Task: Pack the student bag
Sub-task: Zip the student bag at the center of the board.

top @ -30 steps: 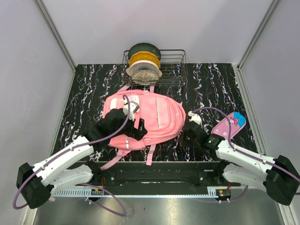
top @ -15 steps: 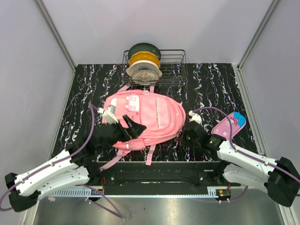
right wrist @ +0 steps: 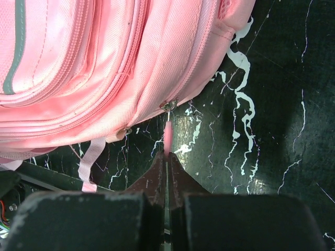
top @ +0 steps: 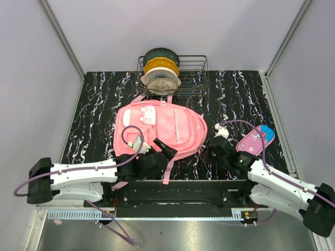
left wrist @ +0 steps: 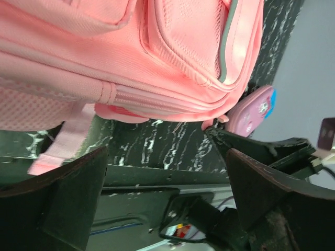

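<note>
Pink fabric, soft and large: student bag (top: pixel 167 123) lying flat mid-table on black, white-veined table (top: pixel 94 99), front pockets up, straps trailing toward near edge. Just behind its top handle, wire basket (top: pixel 196 73) holding plates and bowls.

Left gripper (top: pixel 161 153) low at bag's near edge, jaws spread fully wide, nothing held between them. From left wrist view, past dark fingers (left wrist: pixel 63 204): bare table, loose strap (left wrist: pixel 68 141), bag's lower seam. Contact with strap not judgeable.

Right gripper (right wrist: pixel 167 159) at bag's right side, jaws pressed tight together, pinching end of pink zip pull (right wrist: pixel 168 133) hanging off slider on side zip. Pull straight, in line with jaws.

Pencil case (top: pixel 255 140), pink with blue end, flat on table beside right arm, apart from bag.
</note>
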